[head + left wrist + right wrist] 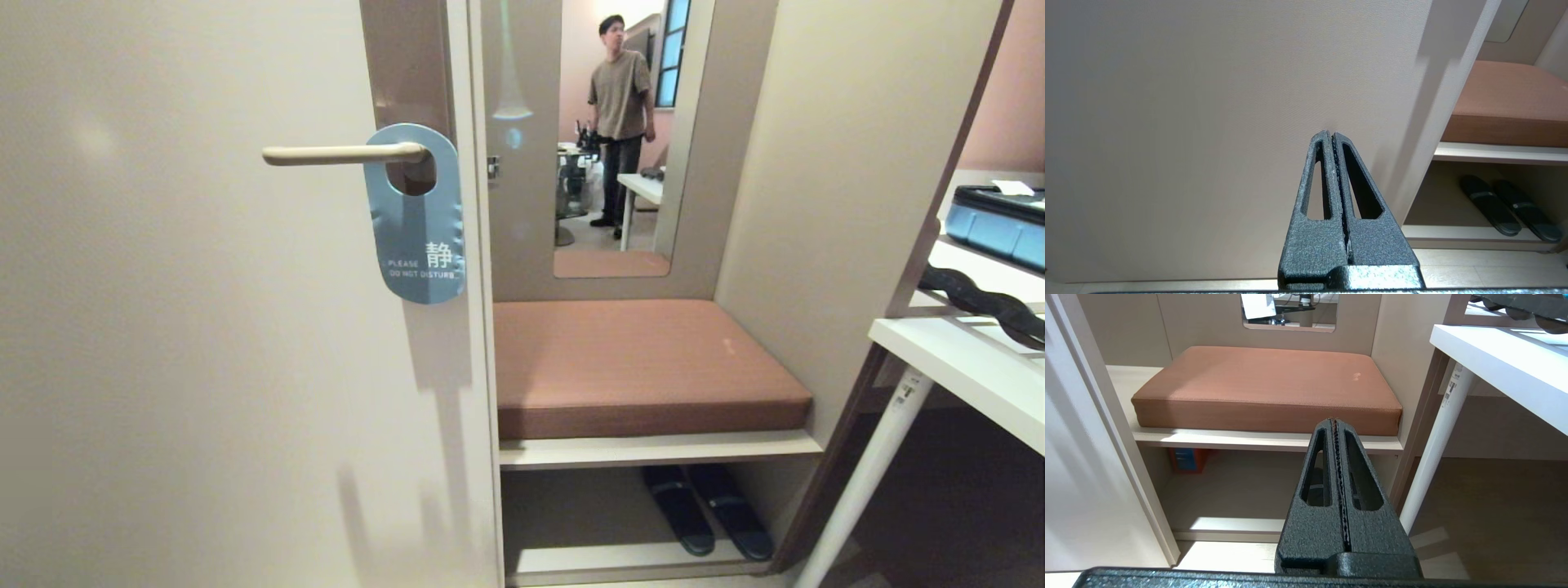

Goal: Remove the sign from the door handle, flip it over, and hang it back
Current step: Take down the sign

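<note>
The sign [420, 233] hangs blue side out, reading "PLEASE DO NOT DISTURB", from the door handle [343, 153], a cream lever on a brownish plate near the door's right edge. Neither arm shows in the head view. My left gripper [1329, 134] is shut and empty, low down and facing the plain lower part of the door. Further right, my right gripper [1335, 420] is also shut and empty, pointing at the front of the bench cushion [1267, 386]. Both grippers sit well below the sign.
Right of the door is a niche with a brown cushioned bench [637, 359], a mirror [624, 131] reflecting a person, and dark slippers [706, 510] on the shelf below. A white table [971, 367] with a blue case [1000, 224] stands at the right.
</note>
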Robot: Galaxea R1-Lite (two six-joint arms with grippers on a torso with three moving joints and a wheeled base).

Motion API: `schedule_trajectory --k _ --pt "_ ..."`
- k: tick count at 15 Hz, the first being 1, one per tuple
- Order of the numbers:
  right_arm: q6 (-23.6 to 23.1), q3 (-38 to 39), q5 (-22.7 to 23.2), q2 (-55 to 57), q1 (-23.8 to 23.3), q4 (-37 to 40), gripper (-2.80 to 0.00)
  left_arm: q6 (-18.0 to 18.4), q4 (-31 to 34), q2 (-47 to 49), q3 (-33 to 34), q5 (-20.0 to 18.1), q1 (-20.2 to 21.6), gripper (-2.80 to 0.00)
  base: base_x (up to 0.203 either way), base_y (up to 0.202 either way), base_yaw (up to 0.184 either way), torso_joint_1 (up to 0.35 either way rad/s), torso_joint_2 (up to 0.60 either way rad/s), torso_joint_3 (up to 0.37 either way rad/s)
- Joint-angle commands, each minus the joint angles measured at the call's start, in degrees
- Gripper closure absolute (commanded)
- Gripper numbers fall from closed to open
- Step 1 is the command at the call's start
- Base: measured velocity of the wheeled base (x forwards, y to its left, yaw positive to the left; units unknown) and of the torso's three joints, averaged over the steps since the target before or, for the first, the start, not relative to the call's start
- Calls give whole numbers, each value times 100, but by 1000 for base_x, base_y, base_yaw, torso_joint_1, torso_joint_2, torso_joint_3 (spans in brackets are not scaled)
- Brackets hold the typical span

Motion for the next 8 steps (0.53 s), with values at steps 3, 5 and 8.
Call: schedule_trajectory --k 3,5,8 --pt "-2 0 0 2 2 -1 0 -5 3 5 0 3 1 0 0 0 0 0 0 0" --pt "-2 0 0 2 2 -1 0 -5 3 5 0 3 1 0 0 0 0 0 0 0" --pt "-2 0 0 2 2 -1 0 -5 3 5 0 3 1 0 0 0 0 0 0 0"
